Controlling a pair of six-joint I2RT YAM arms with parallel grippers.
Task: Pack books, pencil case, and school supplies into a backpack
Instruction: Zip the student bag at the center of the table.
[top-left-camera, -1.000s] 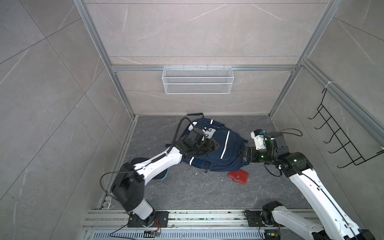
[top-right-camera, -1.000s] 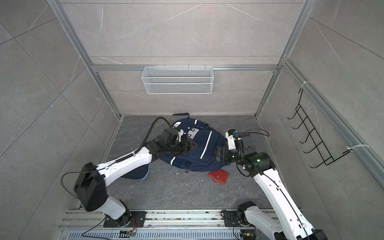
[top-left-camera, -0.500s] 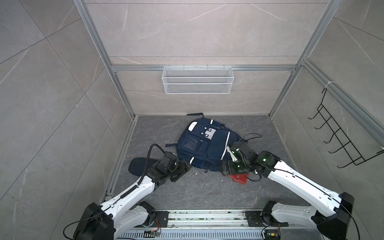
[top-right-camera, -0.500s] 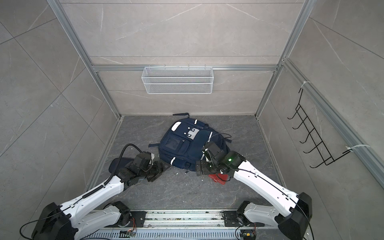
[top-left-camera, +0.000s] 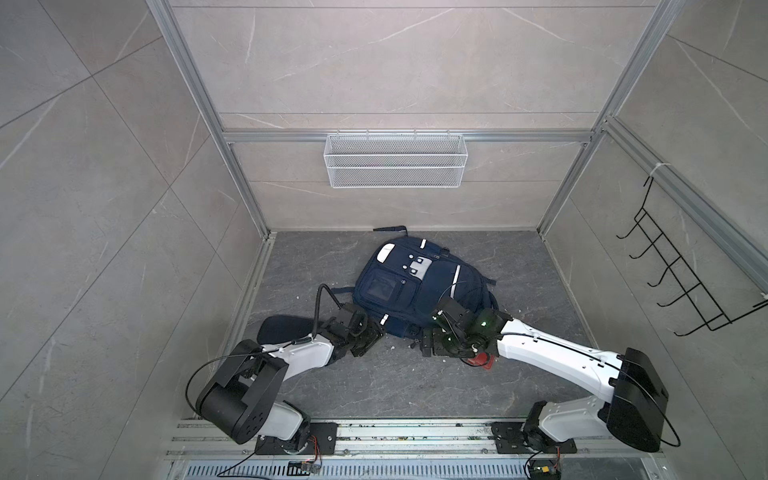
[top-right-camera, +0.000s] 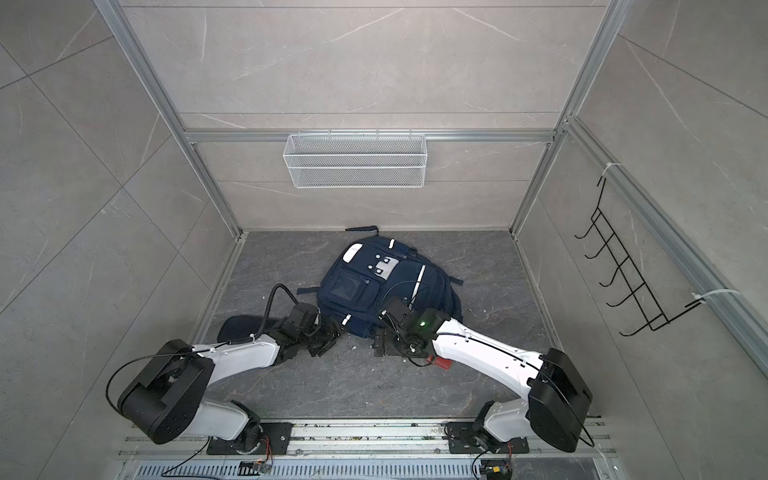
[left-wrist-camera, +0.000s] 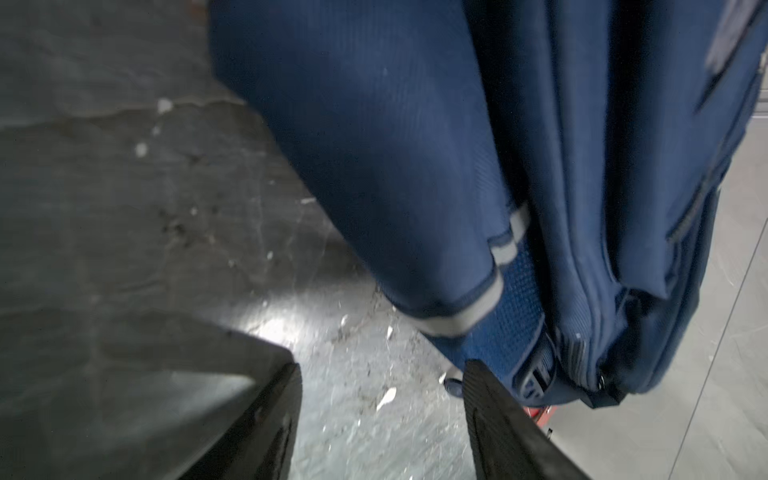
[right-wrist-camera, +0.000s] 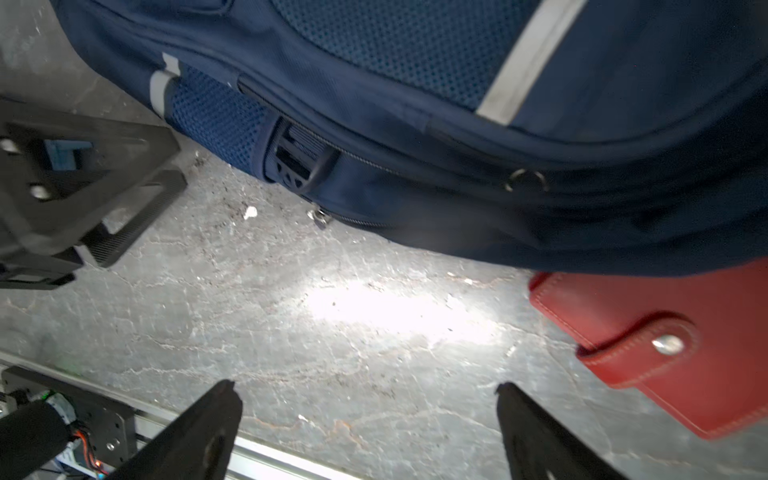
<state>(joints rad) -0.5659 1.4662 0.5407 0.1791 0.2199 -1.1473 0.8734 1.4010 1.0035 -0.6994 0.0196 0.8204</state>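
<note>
In both top views a large navy fabric backpack (top-left-camera: 415, 286) with white reflective stripes lies flat on the dark grey stone-look table (top-left-camera: 395, 386), front pockets up. What it holds is hidden. Off the backpack's near left corner lies a soft oblong navy fabric pencil case (top-left-camera: 284, 328), outside the backpack and partly under the left arm. A small red leather-look snap case (top-left-camera: 482, 360) shows just off the backpack's near right edge, mostly covered by the right arm. The left pincer (top-left-camera: 371, 337) and right pincer (top-left-camera: 429, 345) sit low by the backpack's near edge, a little apart. A white wire mesh basket (top-left-camera: 395, 162) hangs on the wall behind the backpack.

A second ago both pincers were farther up, the left over the backpack's front pockets and the right at its right flank. The backpack, pencil case and snap case lie where they did.

The blurred left wrist view adds that the left pincer (left-wrist-camera: 380, 365) is spread, with bare table between its fingers and nothing pinched. One finger is just beside the backpack's (left-wrist-camera: 374, 145) buckled bottom corner.

The right wrist view shows the right pincer (right-wrist-camera: 365, 384) spread wide over bare table, holding nothing. The backpack's (right-wrist-camera: 415, 104) lower zip is shut. The snap case (right-wrist-camera: 665, 345), strap snapped down, lies against the backpack's edge; whether it slips under, I cannot tell.
</note>
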